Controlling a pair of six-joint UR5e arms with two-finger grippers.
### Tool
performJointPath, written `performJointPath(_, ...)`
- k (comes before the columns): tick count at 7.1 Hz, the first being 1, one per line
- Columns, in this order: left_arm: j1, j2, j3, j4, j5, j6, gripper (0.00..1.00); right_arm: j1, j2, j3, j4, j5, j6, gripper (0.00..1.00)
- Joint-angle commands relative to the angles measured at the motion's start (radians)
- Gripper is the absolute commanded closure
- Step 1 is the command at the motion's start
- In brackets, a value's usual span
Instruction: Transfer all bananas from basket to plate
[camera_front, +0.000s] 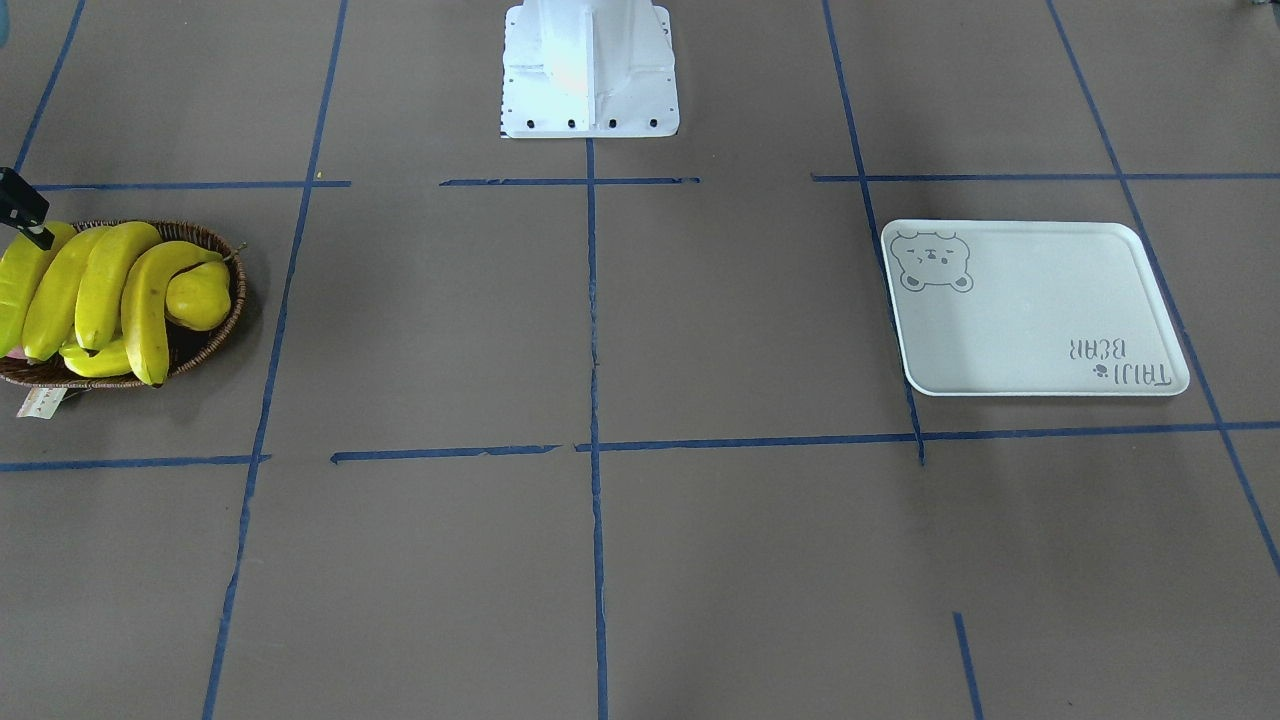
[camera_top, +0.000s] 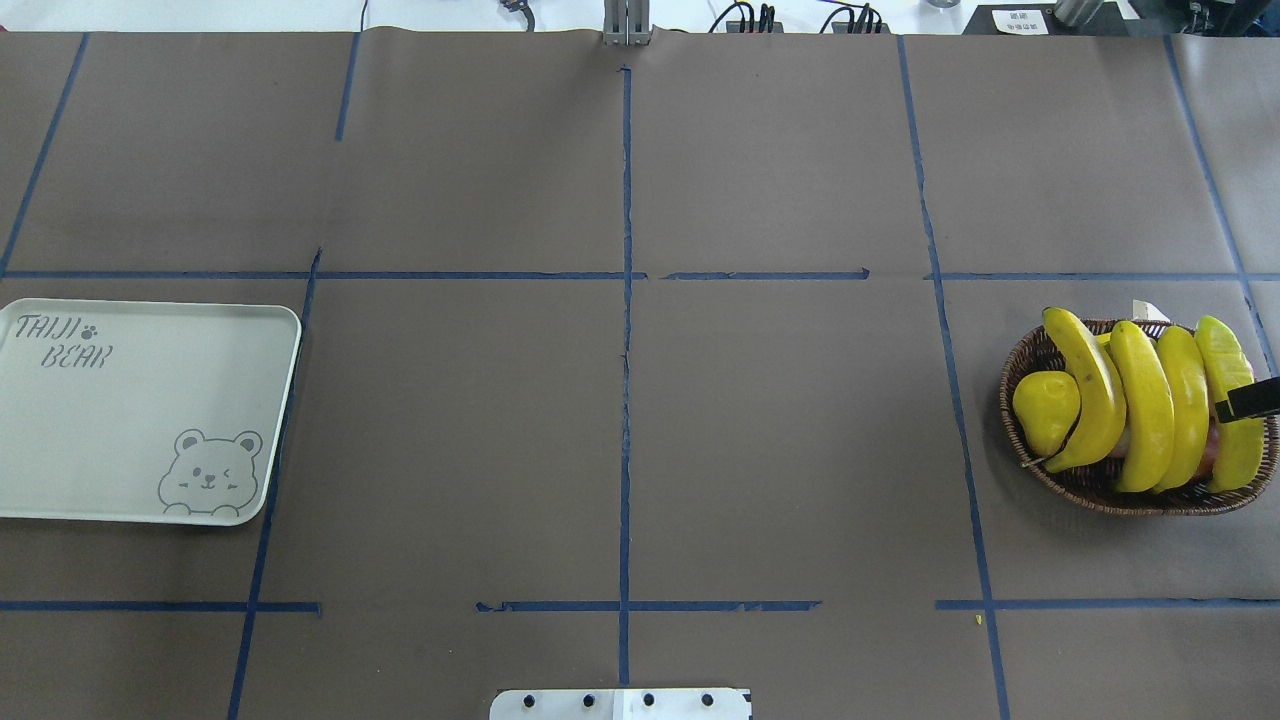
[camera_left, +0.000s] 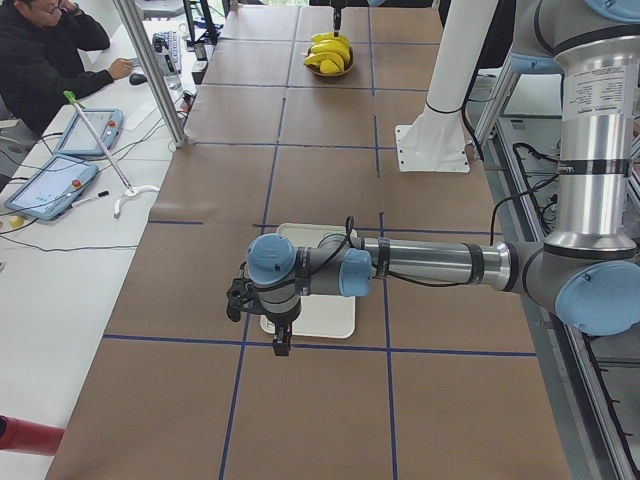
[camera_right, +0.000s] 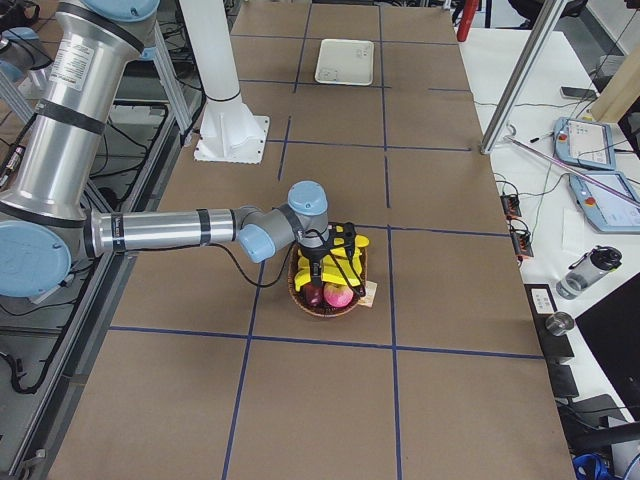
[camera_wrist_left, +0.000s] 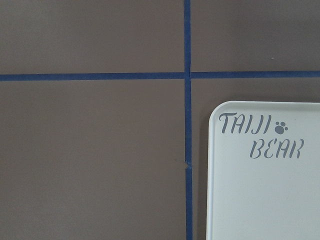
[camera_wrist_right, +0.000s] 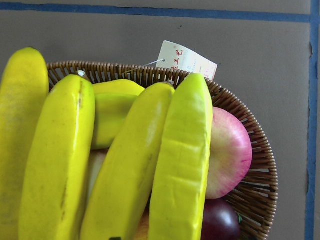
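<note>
Four bananas (camera_top: 1145, 405) lie side by side across the top of the wicker basket (camera_top: 1090, 485) at the table's right end, and another banana (camera_front: 100, 360) peeks out beneath them. From the wrist, the bananas (camera_wrist_right: 65, 160) fill the view. My right gripper (camera_top: 1240, 402) hangs over the basket's outer side; I cannot tell whether it is open. The white bear plate (camera_top: 100, 420) lies at the left end with nothing on it. My left gripper (camera_left: 282, 343) hovers by the plate's corner (camera_wrist_left: 265, 200); I cannot tell its state either.
The basket also holds a yellow pear (camera_top: 1045, 410), a pink apple (camera_wrist_right: 227, 152) and a dark plum (camera_wrist_right: 220, 220), with a paper tag (camera_wrist_right: 187, 59) on its rim. The robot base (camera_front: 590, 70) stands mid-table. A person (camera_left: 40, 50) sits at a side desk.
</note>
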Motion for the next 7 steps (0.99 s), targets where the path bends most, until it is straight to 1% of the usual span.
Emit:
performJointPath(1,0.0,0.0,-0.002,0.0,0.0,0.0,0.0,-0.005,-0.013,-0.003,0.0,-0.008,-0.006,0.23)
performJointPath(7,0.0,0.0,-0.003,-0.002,0.0,0.0,0.0,-0.011,-0.002,-0.04,0.0,-0.008,-0.005,0.21)
